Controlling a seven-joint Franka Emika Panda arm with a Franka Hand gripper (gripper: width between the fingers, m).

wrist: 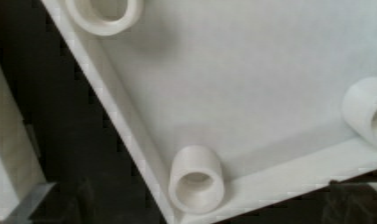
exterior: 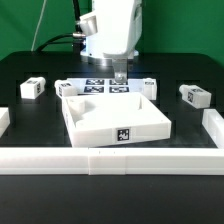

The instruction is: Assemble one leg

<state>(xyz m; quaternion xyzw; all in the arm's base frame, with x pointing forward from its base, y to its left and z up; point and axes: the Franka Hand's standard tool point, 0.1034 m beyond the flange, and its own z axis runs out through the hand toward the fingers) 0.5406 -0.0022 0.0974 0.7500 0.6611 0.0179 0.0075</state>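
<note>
Bright, even light — both views slightly soft.

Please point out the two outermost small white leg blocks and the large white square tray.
Small white leg block at exterior view's left (exterior: 33, 88): middle of block.
Small white leg block at exterior view's right (exterior: 193, 95): middle of block.
Large white square tray (exterior: 95, 132): exterior view, front wall.

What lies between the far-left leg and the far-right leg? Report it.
In the exterior view: the white tray part, with a third leg and a fourth leg by its rear corners.
</note>
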